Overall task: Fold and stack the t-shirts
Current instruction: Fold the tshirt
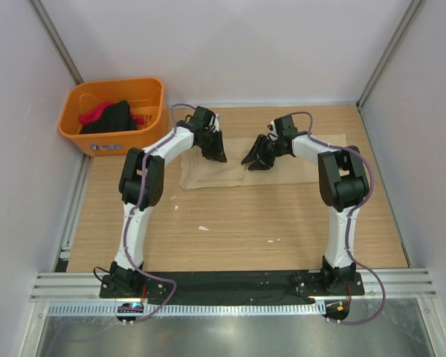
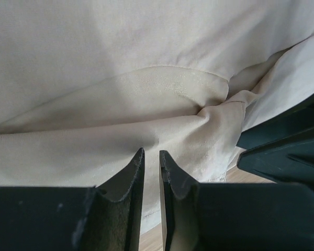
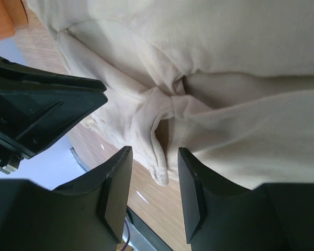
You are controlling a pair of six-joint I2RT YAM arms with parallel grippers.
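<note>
A large tan t-shirt (image 1: 215, 177) lies flat and wrinkled on the wooden table, partly folded into a long band. Both grippers hang over its middle, close together. My left gripper (image 1: 215, 155) (image 2: 152, 152) points down at the cloth (image 2: 146, 78). Its jaws stand a narrow slit apart, with nothing seen pinched between them. My right gripper (image 1: 253, 162) (image 3: 154, 151) is open. A hemmed fold of the shirt (image 3: 240, 52) sits in its gap, touching neither pad. A bunched knot of cloth lies between the two grippers. A black t-shirt (image 1: 115, 119) and a red one (image 1: 95, 113) are in the basket.
The orange plastic basket (image 1: 111, 143) stands at the back left corner of the table. White walls close in the left, right and back sides. A black base rail (image 1: 223, 282) runs along the near edge under both arms.
</note>
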